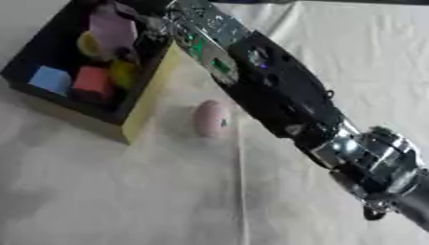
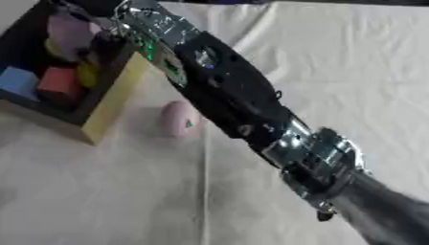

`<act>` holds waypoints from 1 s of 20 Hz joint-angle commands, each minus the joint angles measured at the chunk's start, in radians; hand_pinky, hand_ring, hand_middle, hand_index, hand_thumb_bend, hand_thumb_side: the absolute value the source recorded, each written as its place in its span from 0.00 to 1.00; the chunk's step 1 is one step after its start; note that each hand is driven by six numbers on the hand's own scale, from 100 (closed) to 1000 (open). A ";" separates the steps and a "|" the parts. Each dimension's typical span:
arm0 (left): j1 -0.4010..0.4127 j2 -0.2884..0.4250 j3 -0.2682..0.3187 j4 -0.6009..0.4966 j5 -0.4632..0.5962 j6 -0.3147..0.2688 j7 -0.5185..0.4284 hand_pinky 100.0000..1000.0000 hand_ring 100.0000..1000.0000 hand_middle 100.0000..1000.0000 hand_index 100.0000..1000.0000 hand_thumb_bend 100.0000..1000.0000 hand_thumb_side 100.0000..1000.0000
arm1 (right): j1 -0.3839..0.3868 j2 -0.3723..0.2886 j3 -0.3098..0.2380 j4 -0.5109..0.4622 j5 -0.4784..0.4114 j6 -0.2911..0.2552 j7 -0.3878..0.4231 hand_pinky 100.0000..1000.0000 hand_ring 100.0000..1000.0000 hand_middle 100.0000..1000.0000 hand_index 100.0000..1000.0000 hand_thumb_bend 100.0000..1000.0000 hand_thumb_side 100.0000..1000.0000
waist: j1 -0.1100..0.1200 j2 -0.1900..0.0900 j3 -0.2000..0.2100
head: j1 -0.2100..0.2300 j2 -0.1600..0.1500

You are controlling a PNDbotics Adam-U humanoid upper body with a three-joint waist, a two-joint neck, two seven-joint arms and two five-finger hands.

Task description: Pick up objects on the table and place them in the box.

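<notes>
Left eye view showed my right hand [image 1: 138,21] over the box [image 1: 149,98], fingers in sight, but I could not tell its state; the pink egg [image 1: 211,118] looked light and smooth, best taken around its middle.

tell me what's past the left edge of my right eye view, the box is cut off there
observer: in the left eye view the box shows its whole left corner, and only cloth lies beyond it
operator: is the blue thing fully inside
observer: yes, the blue block shows whole there, inside the box's near left corner, right beside the red block
</notes>
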 commanded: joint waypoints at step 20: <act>0.055 0.028 0.022 -0.015 -0.041 0.026 0.051 0.68 0.67 0.60 0.77 0.37 0.38 | 0.093 -0.381 -0.090 -0.594 -0.434 0.250 0.134 0.82 0.85 0.72 0.84 0.00 0.15 | -0.003 -0.043 -0.078 | 0.100 0.014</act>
